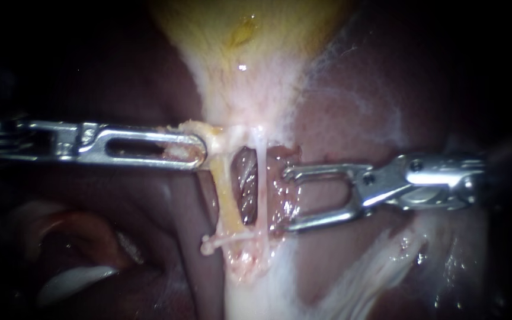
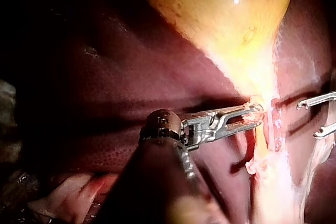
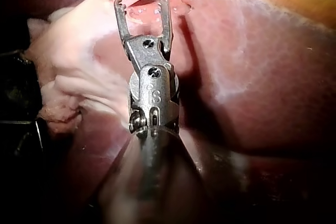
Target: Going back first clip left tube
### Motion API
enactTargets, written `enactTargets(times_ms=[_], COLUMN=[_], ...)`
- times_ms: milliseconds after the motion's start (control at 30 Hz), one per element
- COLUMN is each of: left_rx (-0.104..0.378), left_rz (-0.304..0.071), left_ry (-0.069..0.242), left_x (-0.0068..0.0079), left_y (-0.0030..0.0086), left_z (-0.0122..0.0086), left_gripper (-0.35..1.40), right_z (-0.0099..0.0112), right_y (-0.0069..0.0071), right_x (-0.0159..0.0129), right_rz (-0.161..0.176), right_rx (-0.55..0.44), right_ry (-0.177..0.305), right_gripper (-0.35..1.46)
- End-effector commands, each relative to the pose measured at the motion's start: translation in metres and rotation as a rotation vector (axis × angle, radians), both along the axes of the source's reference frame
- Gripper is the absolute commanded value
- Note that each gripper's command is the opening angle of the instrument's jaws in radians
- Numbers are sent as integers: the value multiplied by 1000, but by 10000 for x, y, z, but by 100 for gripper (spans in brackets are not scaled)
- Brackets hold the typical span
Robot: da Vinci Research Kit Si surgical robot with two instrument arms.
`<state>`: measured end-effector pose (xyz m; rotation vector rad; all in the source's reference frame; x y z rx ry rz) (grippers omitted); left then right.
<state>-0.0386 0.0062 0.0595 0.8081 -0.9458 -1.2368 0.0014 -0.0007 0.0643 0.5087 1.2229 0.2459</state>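
Where the yellow gallbladder (image 1: 244, 35) narrows to its pale neck, there's the left tube (image 1: 223, 195): thick, yellowish, stripped bare, running down from the neck to a ragged pale patch below. A thin white strand (image 1: 235, 238) crosses its lower end and finishes in a small nub on the left. Just beside it a dark slot (image 1: 246, 186) opens through to the tissue behind. On the slot's far side runs the right tube (image 1: 262, 172), much thinner and white.

At the left tube's top, the left instrument (image 1: 197, 151) is clamped on the neck tissue (image 1: 211, 135) and holds it out to the left. The left wrist view shows the same tissue pinched at the jaw tips.

Now the right instrument (image 1: 285, 200): its jaws are spread wide and hold nothing. Both tips sit at the raw reddish tissue (image 1: 280, 195) just right of the right tube. So that thin tube and the slot lie between these jaws and the left tube.

Around it all, dark red liver (image 1: 351, 118), glossy, streaked with white film (image 1: 374, 266) at the lower right.
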Motion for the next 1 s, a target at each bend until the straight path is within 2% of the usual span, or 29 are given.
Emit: enactTargets(times_ms=[33,200,333,533,800,1000], left_rx=[0,-4,-11,-21,-20,-20], left_rz=[0,-1,-2,-11,7,14], left_ry=[0,0,2,7,14,17], left_x=[0,-3,-7,-20,-41,-46], left_y=[0,0,-2,1,6,7], left_z=[0,9,25,51,80,87], left_gripper=[-35,-35,-35,-35,-35,-35], right_z=[-1,-2,-2,-3,-3,-4], right_y=[1,2,2,2,1,1], right_x=[-2,-6,-8,-10,-12,-11], right_rz=[-1,-6,-8,-9,-12,-12], right_rx=[-4,-14,-19,-19,-25,-25], right_ry=[1,4,6,6,8,8], right_gripper=[50,50,50,50,50,50])
